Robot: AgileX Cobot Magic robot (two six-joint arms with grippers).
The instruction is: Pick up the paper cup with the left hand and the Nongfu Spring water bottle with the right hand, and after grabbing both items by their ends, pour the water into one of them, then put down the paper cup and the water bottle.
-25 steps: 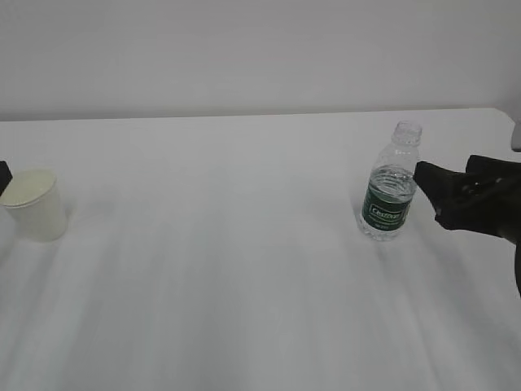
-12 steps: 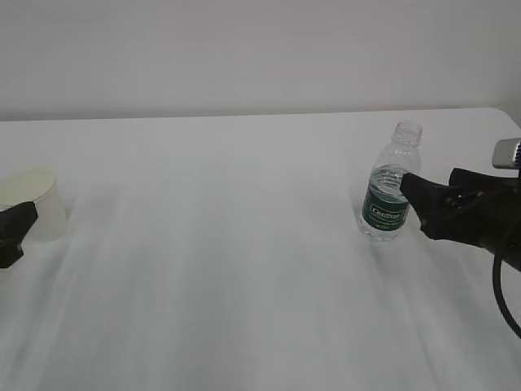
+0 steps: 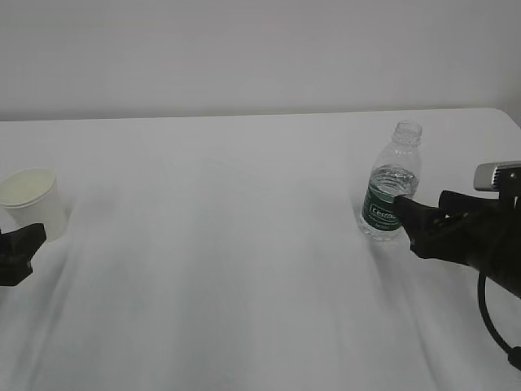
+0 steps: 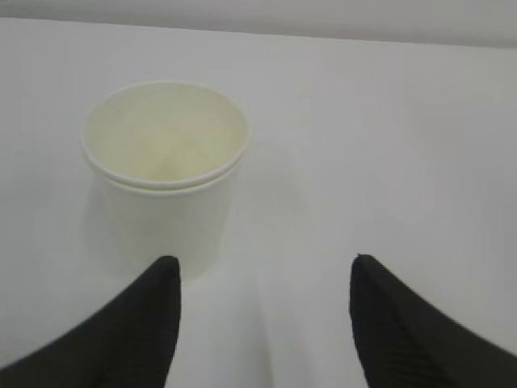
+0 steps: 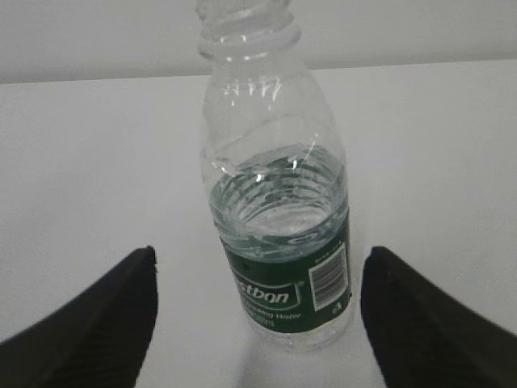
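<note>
The white paper cup (image 3: pixel 32 200) (image 4: pixel 166 170) stands upright and empty at the table's far left. My left gripper (image 3: pixel 23 244) (image 4: pixel 262 267) is open just in front of it; its left fingertip (image 4: pixel 157 279) is close to the cup's base and the gap between the jaws lies to the cup's right. The C'estbon water bottle (image 3: pixel 391 186) (image 5: pixel 279 202) stands upright on the right, uncapped, with water (image 5: pixel 279 198) about halfway up. My right gripper (image 3: pixel 404 213) (image 5: pixel 258 263) is open, level with the green label, its fingers apart from the bottle on either side.
The white table (image 3: pixel 228 269) runs out to its far edge against a pale wall. The bottle stands near the table's right edge (image 3: pixel 509 118).
My left gripper came into view at the left edge and settled below the cup. My right gripper moved left and lower, closing in on the bottle's label. Cup and bottle have not moved.
</note>
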